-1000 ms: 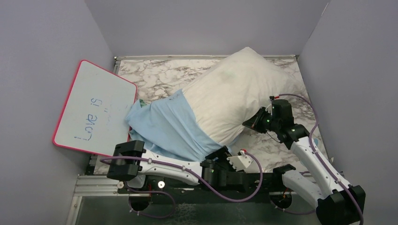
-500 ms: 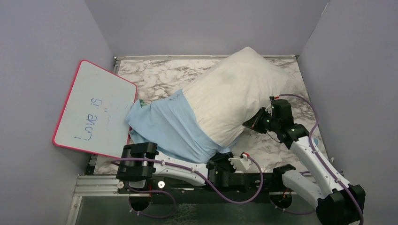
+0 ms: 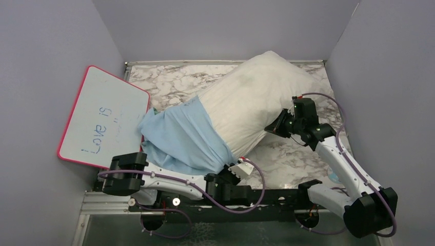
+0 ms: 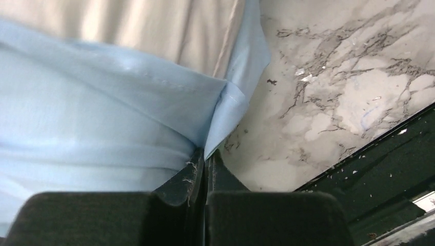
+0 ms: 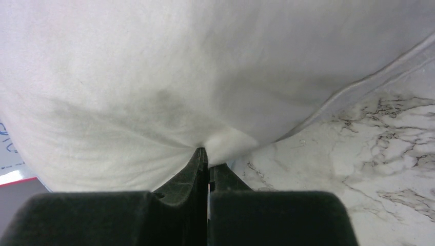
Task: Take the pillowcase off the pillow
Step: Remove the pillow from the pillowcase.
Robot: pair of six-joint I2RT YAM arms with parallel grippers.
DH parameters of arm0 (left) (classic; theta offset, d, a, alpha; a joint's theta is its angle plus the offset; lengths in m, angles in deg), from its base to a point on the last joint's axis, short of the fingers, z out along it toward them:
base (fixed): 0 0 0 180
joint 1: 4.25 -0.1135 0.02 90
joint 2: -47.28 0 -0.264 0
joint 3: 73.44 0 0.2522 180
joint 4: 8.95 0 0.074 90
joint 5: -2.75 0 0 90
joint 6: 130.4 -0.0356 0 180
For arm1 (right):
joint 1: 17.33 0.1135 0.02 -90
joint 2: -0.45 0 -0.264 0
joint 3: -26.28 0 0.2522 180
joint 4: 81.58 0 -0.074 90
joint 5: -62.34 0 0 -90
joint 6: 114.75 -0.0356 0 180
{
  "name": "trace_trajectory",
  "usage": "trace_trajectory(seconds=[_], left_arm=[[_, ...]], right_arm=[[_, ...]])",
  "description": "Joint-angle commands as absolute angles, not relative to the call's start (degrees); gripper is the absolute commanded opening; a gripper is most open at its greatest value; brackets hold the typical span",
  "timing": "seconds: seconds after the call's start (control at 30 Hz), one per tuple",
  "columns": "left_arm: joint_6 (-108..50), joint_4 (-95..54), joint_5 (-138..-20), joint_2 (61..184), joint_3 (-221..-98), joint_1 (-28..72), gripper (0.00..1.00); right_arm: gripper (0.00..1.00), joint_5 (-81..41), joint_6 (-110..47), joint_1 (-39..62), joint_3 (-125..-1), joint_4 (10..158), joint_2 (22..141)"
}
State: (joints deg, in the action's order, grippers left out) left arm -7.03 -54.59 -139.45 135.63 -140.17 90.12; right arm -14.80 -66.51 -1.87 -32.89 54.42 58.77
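I see my left gripper pinching the pillowcase hem at the near edge. My right gripper pinches the pillow, whose left end is hidden inside that pillowcase.

We count one pillow, one pillowcase on the pillow's near end, one whiteboard left of the pillow, and two grippers, left gripper and right gripper, both at the pillow.
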Motion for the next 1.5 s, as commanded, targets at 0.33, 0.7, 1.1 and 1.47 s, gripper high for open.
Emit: trace_trajectory(seconds=[0.33, 0.7, 1.1, 1.47], left_arm=[[28.7, -79.8, -130.3, 122.1, -130.3, 90.0, 0.0], [46.6, -94.1, -132.5, 116.5, -132.3, 89.9, 0.0], [18.3, -76.4, -128.2, 112.1, -135.7, 78.1, 0.0], [-2.4, -62.4, -115.2, 101.7, -139.8, 63.0, 0.89]], right_arm=[[0.03, -20.9, -62.3, -9.2, -43.5, 60.2, 65.5], [0.02, -25.6, -62.2, -9.3, -42.1, 58.6, 61.6], [0.27, -9.7, -61.0, -9.3, -32.9, 59.3, 53.8], [0.77, 0.2, -62.3, -9.2, -23.8, 52.0, 39.2]])
